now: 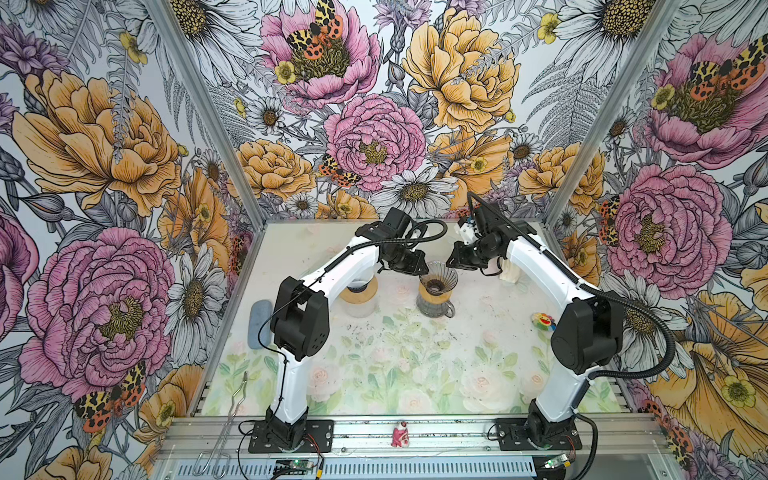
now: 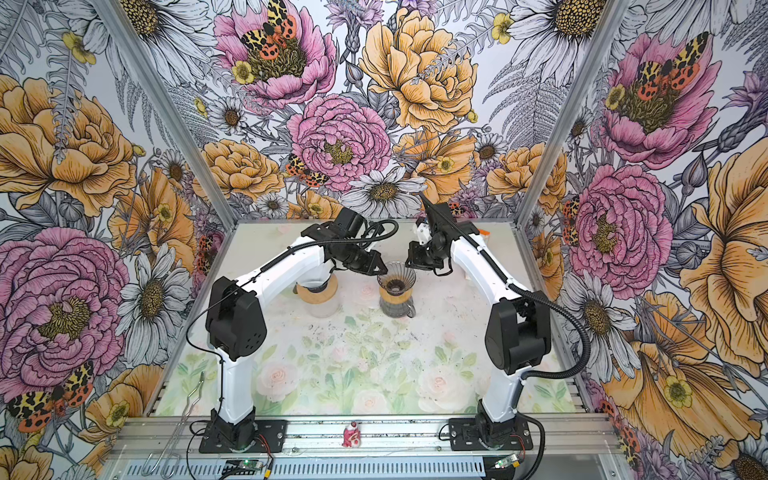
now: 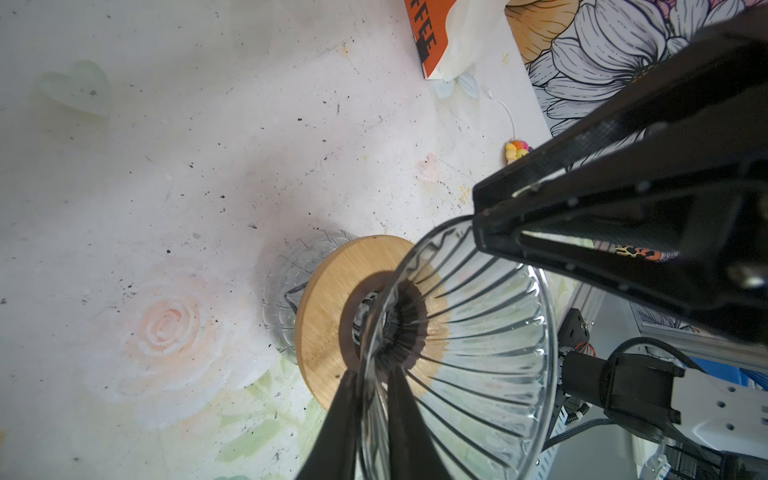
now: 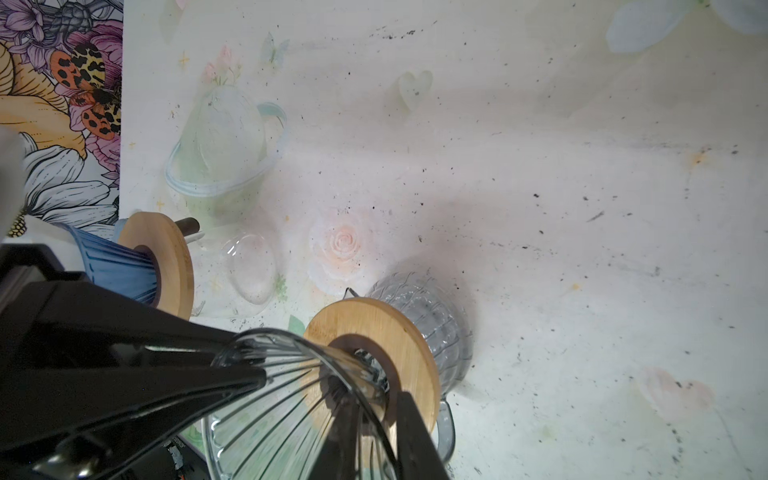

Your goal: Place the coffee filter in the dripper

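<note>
The clear ribbed glass dripper point(image 1: 436, 276) point(image 2: 395, 276) stands on its wooden collar point(image 3: 328, 316) on a glass carafe point(image 1: 434, 305) mid-table. Nothing lies inside it. My left gripper point(image 1: 422, 270) point(image 3: 374, 374) straddles the dripper's wall on one side, one finger inside and one outside, narrowly open. Across the cup, my right gripper point(image 1: 451, 262) point(image 4: 374, 395) sits the same way astride the opposite wall, also narrowly open. The coffee filter is behind my right arm.
A second carafe point(image 1: 359, 297) with a wooden collar and a blue dripper point(image 4: 120, 266) stands under the left arm. An orange coffee filter pack is behind the right arm. A blue-grey pad point(image 1: 258, 322) lies left, a colourful toy point(image 1: 543, 321) right, a small figurine point(image 1: 400, 434) on the front rail.
</note>
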`<state>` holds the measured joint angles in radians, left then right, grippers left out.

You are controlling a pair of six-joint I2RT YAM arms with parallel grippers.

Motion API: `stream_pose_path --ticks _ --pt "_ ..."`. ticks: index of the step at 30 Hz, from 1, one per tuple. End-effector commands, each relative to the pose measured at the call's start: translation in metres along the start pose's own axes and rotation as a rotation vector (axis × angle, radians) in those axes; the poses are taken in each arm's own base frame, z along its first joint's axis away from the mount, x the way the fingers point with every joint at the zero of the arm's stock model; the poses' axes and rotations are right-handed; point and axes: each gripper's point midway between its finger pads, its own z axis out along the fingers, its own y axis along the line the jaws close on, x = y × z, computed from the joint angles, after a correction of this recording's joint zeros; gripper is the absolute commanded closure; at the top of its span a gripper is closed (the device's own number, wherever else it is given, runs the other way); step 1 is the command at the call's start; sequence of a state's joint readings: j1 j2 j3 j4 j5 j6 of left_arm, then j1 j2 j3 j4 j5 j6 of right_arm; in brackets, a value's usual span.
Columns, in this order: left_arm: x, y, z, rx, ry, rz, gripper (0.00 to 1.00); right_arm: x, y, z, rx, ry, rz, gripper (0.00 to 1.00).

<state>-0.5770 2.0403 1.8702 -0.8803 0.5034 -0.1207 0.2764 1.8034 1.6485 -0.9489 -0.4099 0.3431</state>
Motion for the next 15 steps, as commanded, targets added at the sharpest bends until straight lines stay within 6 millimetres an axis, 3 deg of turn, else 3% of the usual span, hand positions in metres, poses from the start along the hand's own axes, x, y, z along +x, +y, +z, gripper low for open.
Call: stream_pose_path --ticks 1,6,15 --pt "-0.002 0.003 -0.002 0.008 0.009 -0.003 0.79 -0.003 -0.004 0.004 0.031 0.000 -0.009 0.81" --pt "-0.002 0.003 -0.005 -0.004 0.004 -0.002 0.74 -0.004 -0.002 0.002 0.028 -0.003 -0.013 0.81" --pt "-0.001 0.006 -0.004 -0.018 0.004 0.002 0.74 -0.008 0.003 -0.012 0.038 -0.044 -0.036 0.70"
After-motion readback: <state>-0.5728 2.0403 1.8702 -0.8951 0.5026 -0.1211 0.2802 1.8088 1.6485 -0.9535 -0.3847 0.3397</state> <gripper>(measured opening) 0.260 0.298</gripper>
